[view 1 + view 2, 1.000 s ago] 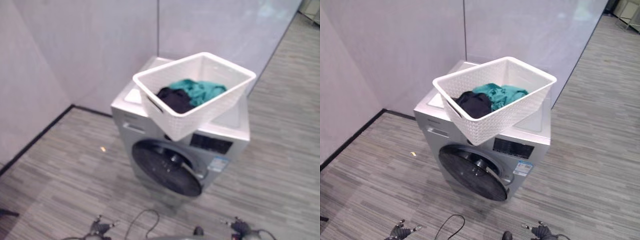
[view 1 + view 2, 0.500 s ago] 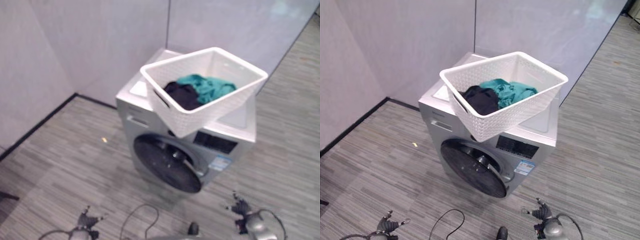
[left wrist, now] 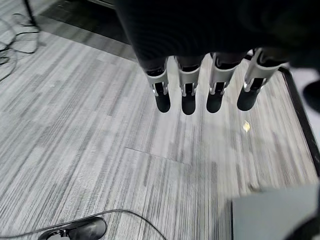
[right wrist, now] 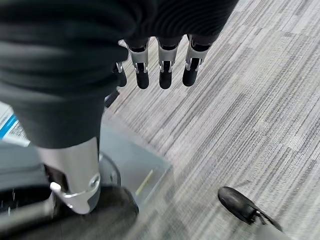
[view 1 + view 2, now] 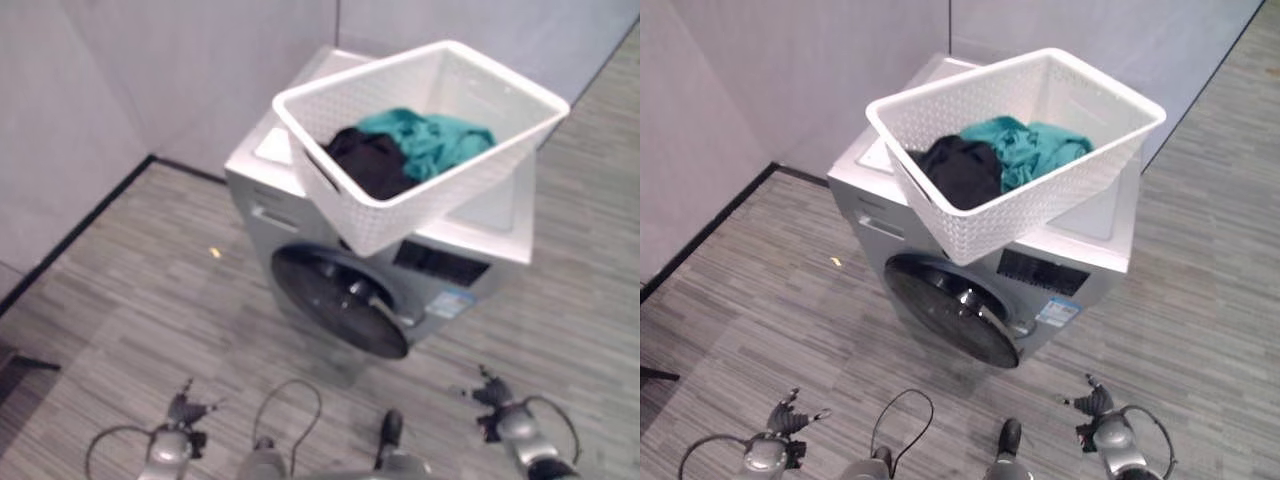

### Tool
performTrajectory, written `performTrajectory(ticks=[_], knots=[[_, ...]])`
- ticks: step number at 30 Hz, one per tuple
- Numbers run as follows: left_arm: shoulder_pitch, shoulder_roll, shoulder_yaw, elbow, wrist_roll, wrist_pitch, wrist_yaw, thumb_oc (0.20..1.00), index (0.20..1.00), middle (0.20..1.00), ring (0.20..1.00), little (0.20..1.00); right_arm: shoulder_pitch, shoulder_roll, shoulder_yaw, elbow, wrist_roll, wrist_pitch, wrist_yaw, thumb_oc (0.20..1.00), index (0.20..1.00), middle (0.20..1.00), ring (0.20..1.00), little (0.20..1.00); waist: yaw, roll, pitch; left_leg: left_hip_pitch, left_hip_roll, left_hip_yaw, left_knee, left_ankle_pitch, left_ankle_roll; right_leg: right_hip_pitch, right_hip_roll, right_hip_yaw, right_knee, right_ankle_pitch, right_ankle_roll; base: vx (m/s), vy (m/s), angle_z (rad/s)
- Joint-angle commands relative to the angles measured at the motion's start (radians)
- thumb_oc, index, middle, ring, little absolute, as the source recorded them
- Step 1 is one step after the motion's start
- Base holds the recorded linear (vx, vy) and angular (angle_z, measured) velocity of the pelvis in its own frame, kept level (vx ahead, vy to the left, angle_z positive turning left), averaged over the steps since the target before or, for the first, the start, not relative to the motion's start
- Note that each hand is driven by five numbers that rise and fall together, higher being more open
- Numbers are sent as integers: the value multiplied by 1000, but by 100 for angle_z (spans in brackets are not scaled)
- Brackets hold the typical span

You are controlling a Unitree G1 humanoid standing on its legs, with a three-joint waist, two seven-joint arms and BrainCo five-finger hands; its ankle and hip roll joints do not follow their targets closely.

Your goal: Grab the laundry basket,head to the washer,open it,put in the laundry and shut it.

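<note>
1. Ahead of and well above both hands: white laundry basket (image 5: 1015, 150) resting tilted on top of the silver washer (image 5: 940, 255), teal and black laundry (image 5: 995, 160) inside.
2. Basket brought to the washer, judging by its place; round door (image 5: 955, 310) already ajar, loading and shutting left.
3. Left hand (image 3: 197, 85) hanging low, fingers straight, holding nothing.
4. Right hand (image 4: 160, 67) likewise low, fingers straight and empty, nearer the door.

Head stereo pair looking down on washer (image 5: 980, 260), wrist cameras close above striped floor (image 3: 100, 150)
</note>
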Motion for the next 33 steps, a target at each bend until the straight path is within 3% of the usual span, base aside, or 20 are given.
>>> performTrajectory(ticks=[1,2,3,5,8,9,12,16,23,33], knots=[[-30,53,-2,-11,19,-27,4,1000,1000,1000,1000,1000,-99,-68,46,7,-14,-2,-40,1000,1000,1000,1000,1000,1,13,33,-37,9,11,24,8,74,-11,-129,23,171,-87,101,-202,247,-65],[-38,55,2,-8,8,-22,9,1000,1000,1000,1000,1000,-113,-68,61,11,-13,0,-40,1000,1000,1000,1000,1000,3,25,33,-35,3,16,6,36,87,4,-107,6,235,-132,78,-129,167,-83],[-38,55,2,-8,8,-22,9,1000,1000,1000,1000,1000,-113,-68,61,11,-13,0,-40,1000,1000,1000,1000,1000,3,25,32,-35,2,15,5,37,87,3,-108,6,235,-132,78,-113,144,-58],[-32,54,12,8,3,-17,8,1000,1000,1000,1000,1000,-102,-64,65,8,-15,0,-33,1000,1000,1000,1000,1000,8,34,18,-22,-3,10,-26,59,100,38,-58,22,294,-197,59,-67,67,-12],[2,56,34,21,-4,-16,6,1000,1000,1000,1000,1000,-86,-49,69,12,-21,-4,-26,1000,1000,1000,1000,1000,61,15,-29,-32,-15,22,-57,79,99,162,-35,-32,242,-259,47,-55,-38,-9],[15,53,43,20,-5,-14,8,1000,1000,1000,1000,1000,-89,-41,74,12,-27,-4,-25,1000,1000,1000,1000,1000,76,2,-43,-38,-18,29,-65,86,96,170,-47,-44,222,-233,55,-33,-126,-51],[33,54,61,22,-2,-15,9,1000,1000,1000,1000,1000,-98,-32,102,-23,-39,-8,-23,1000,1000,1000,1000,1000,116,-33,-68,-59,2,55,-60,93,83,201,-46,-48,137,-232,64,-45,-177,-52],[51,49,70,18,-4,-19,7,1000,1000,1000,1000,1000,-78,-54,107,-71,-73,-7,-22,1000,1000,1000,1000,1000,115,-45,-73,-71,24,34,-79,123,52,231,-21,-80,76,-238,63,-7,-113,-23],[83,44,48,-19,-13,-28,-15,1000,1000,1000,1000,1000,-115,-107,88,-30,-81,-10,-40,1000,1000,1000,1000,1000,116,-31,-66,-95,23,-13,-135,171,31,245,-9,-151,50,-236,67,-5,-36,33],[65,74,5,-65,-61,-54,-9,1000,1000,1000,1000,1000,-369,-111,185,164,-44,-13,-72,1000,1000,1000,1000,1000,174,0,22,-255,6,-59,-105,202,20,150,-15,-178,56,-227,58,-69,1,27]])
